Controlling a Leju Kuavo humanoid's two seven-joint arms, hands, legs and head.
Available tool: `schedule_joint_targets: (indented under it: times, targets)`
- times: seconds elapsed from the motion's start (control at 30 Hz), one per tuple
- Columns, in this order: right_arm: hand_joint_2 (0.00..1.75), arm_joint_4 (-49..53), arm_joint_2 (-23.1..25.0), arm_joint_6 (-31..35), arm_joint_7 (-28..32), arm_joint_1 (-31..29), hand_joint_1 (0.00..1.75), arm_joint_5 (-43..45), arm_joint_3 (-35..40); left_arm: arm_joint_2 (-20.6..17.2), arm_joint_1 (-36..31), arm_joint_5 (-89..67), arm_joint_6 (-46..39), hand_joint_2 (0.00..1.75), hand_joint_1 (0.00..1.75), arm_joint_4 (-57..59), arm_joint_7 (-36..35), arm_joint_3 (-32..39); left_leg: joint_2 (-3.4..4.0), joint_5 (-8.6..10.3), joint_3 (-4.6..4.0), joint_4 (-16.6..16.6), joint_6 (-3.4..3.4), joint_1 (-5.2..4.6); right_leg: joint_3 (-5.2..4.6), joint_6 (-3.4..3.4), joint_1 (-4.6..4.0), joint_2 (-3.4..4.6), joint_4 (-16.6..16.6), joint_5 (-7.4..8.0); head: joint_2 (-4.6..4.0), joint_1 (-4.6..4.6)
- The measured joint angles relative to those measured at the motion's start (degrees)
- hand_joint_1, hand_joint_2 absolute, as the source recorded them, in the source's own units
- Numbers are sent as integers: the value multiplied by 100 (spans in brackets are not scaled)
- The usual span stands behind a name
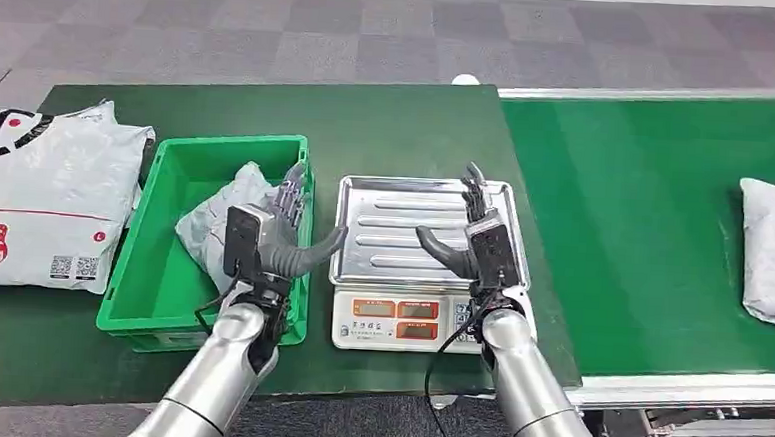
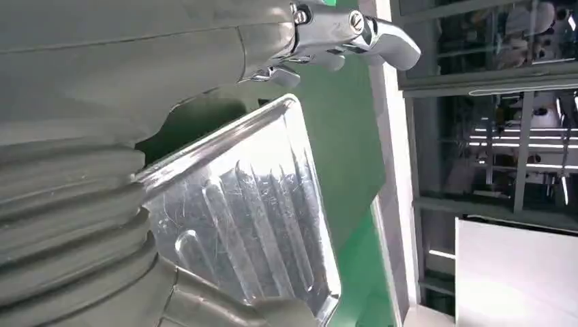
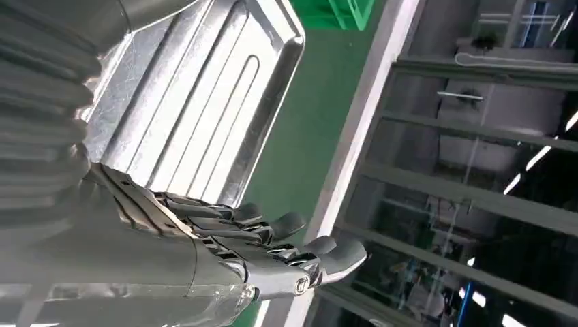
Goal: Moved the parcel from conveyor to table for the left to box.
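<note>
Both hands hang open and hold nothing. The left hand [image 1: 274,235] hovers over the right rim of the green box [image 1: 151,266]; the right hand [image 1: 473,238] hovers above the steel tray [image 1: 383,228] of the scale [image 1: 398,321]. One grey parcel [image 1: 213,219] lies inside the box at 9 o'clock of the scale. Another parcel [image 1: 774,254] rests on the conveyor [image 1: 644,222] at 3 o'clock. A large printed bag [image 1: 39,195] lies on the desk [image 1: 389,118], just beside the box at its 9 o'clock.
</note>
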State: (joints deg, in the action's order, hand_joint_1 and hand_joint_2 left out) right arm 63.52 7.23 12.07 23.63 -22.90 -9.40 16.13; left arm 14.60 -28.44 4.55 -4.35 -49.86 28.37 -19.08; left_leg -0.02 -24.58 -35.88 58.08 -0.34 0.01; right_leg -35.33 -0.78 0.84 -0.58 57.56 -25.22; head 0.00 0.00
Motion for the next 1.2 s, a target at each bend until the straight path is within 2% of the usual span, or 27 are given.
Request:
schedule_joint_targets:
  times: [0.63,1.2]
  targets:
    - [175,11,-7,41,-57,125,0,2,0,9,-135,-17,33,175,0,39,-66,-153,2,0,0,0,0,0,-1,0,0,1,0,0,-2,0]
    - [175,179,-197,407,-125,286,0,-210,-186,9,-151,-2,94,175,0,140,-105,-273,2,0,0,0,0,0,-1,0,0,2,0,0,0,0]
